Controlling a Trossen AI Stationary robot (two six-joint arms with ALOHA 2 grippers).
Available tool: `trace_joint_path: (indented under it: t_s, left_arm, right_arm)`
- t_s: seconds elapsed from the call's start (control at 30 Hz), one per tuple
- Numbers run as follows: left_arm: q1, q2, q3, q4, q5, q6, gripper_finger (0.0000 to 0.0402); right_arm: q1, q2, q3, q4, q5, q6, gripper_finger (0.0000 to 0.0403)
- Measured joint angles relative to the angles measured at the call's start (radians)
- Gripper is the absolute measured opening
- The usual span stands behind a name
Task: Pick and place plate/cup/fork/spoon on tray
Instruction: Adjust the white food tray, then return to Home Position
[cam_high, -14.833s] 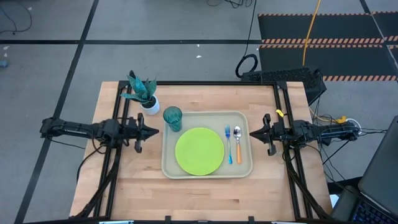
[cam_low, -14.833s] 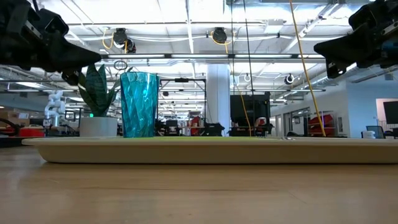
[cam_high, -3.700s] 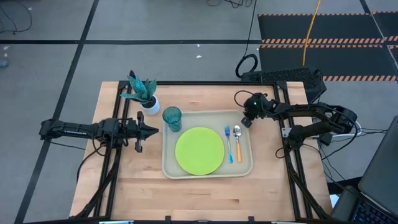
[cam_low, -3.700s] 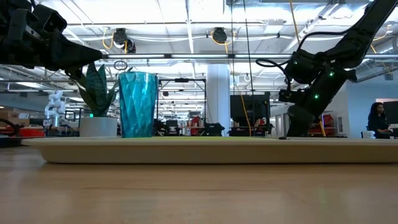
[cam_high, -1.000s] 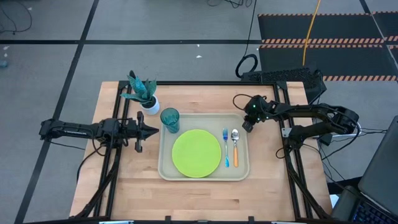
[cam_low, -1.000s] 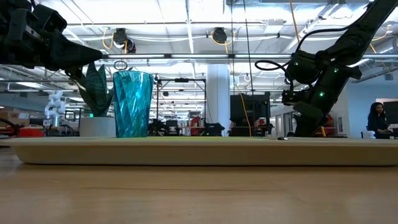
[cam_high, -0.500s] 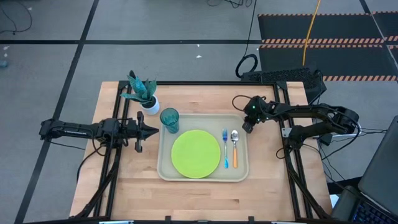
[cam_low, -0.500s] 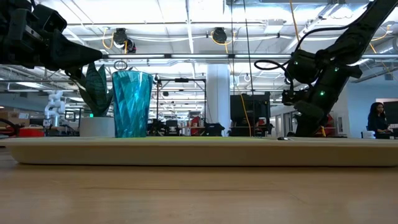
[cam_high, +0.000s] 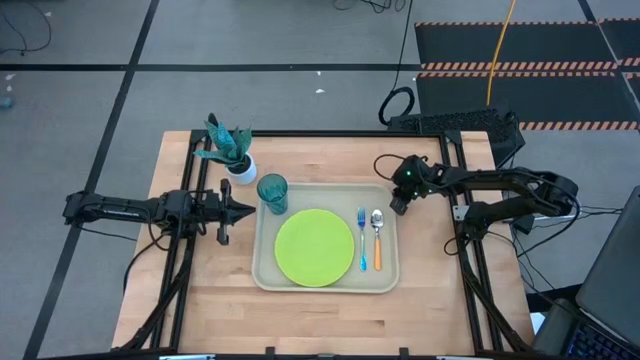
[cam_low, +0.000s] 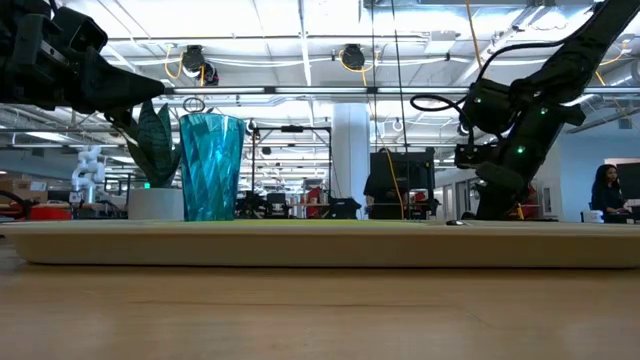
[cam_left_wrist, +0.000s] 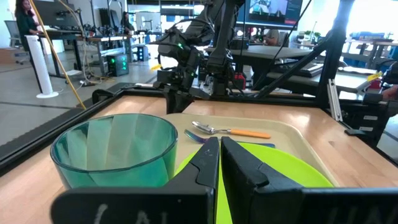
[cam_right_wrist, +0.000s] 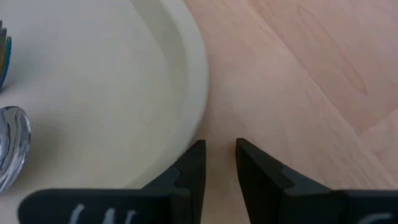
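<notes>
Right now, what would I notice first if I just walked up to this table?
Probably the bright green plate in the middle of the beige tray, with a fork and spoon lying beside it. A blue cup stands in the tray's corner near a potted plant. The right gripper sits low at the tray's far right corner.

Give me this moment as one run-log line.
tray: holds plate, cup, fork, spoon | right gripper: at tray's corner | left gripper: waiting

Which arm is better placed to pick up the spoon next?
The right. Its pincer is low at the tray's far right corner, close to the spoon. The left pincer waits off the tray's other side, past the cup and plate.
</notes>
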Motion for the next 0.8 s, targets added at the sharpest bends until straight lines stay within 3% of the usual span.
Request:
trace_joint_path:
  t_s: [0.33,0.5,0.57,0.73,0.8]
  left_arm:
    - [0.000,0.000,0.000,0.000,0.000,0.000,0.0021]
    - [0.000,0.000,0.000,0.000,0.000,0.000,0.0021]
    - [0.000,0.000,0.000,0.000,0.000,0.000,0.0021]
    - [0.000,0.000,0.000,0.000,0.000,0.000,0.0021]
    - [0.000,0.000,0.000,0.000,0.000,0.000,0.0021]
  right_arm:
    - [0.003,-0.242,-0.004,-0.160,0.046,0.012,0.0080]
    - [0.038,-0.344,-0.004,-0.153,0.039,0.067,0.0080]
    - [0.054,-0.378,-0.004,-0.145,-0.040,0.085,0.0080]
    - [0.112,-0.448,-0.002,-0.077,-0.380,0.100,0.0080]
    - [0.148,-0.483,-0.002,-0.033,-0.438,0.101,0.0080]
